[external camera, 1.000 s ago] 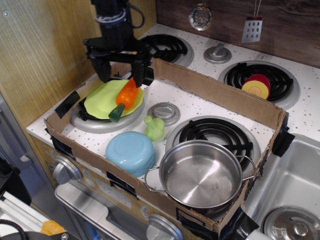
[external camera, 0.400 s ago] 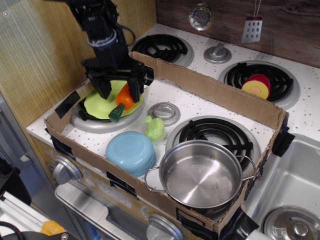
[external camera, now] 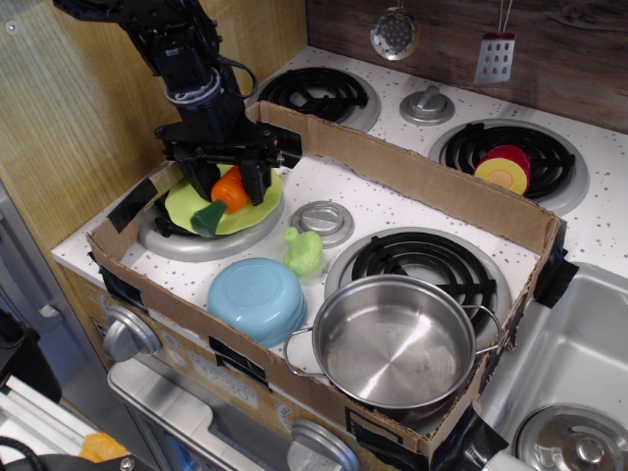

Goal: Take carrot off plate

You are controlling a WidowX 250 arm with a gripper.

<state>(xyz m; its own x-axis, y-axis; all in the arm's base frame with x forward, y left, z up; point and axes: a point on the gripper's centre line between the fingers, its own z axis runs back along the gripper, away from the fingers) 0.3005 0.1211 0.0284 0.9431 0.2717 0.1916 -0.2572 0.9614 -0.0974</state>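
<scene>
The orange carrot point(external camera: 225, 195) with its dark green stub end lies slanted over the lime-green plate point(external camera: 252, 210), which rests on the front left burner. The stub points toward the plate's front left rim. My gripper point(external camera: 230, 184) reaches down from above, one black finger on each side of the carrot's thick orange end, and is shut on it. Whether the carrot still touches the plate I cannot tell. The arm hides the back part of the plate.
A low cardboard wall point(external camera: 422, 177) fences in the stove top. Inside it are a small pale green toy point(external camera: 303, 251), a grey metal disc point(external camera: 322, 220), an upturned light blue bowl point(external camera: 257, 299) and a steel pot point(external camera: 397, 341). A red and yellow toy point(external camera: 505, 167) lies on the back right burner.
My gripper has come down over the plate and its fingers have closed on the carrot. The carrot has shifted to the left, its green end now nearer the plate's front left rim.
</scene>
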